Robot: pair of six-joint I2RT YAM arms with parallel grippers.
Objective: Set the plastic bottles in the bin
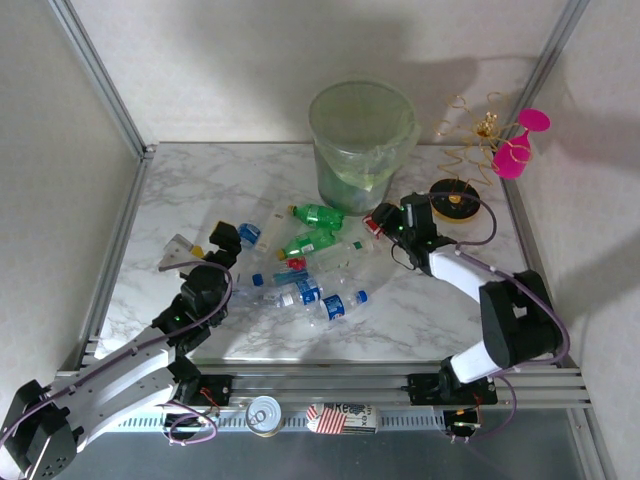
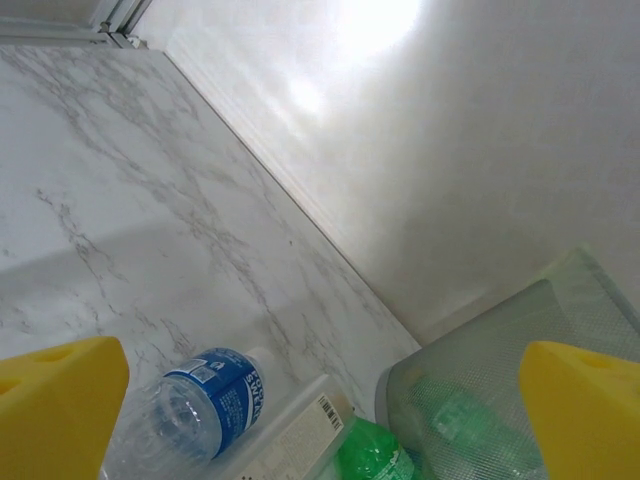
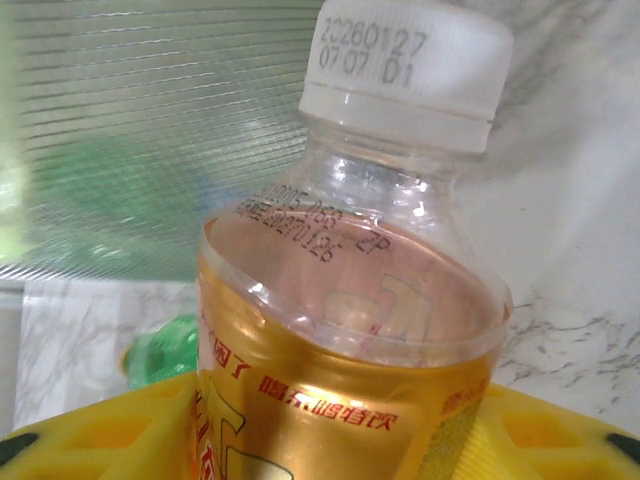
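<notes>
The left pincer [image 1: 224,240] sits at left-centre of the overhead view, over the white marbled counter [image 1: 400,320]. Its yellow fingers [image 2: 55,410] are spread wide and grip nothing. In the left wrist view a clear plastic bottle with a blue label [image 2: 205,410] lies on the counter at the bottom of the frame, between the two fingers.

Right of that pincer, in the middle of the overhead view, a scatter of small clear blue-labelled bottles [image 1: 300,292] lies on its sides. Two green plastic bottles [image 1: 318,214] lie just above them. At the bottom edge, on the metal rail, a silver tin can [image 1: 265,415] stands on end.

The tall round translucent pale-green bin [image 1: 330,165] stands at upper centre against the back wall.

Just right of the bin's base, the right pincer [image 1: 384,222] is pinching a clear plastic bottle with a red-and-yellow label and white cap [image 3: 340,330]. Its yellow pads [image 3: 100,440] press on the label from both sides. The bin's ribbed wall shows behind it at the upper left of the right wrist view. Whether bottle and bin touch, I cannot tell.

Further right are a black round disc with a gold centre [image 1: 455,200], a gold wire ornament [image 1: 468,135] and a pink goblet [image 1: 518,152].
</notes>
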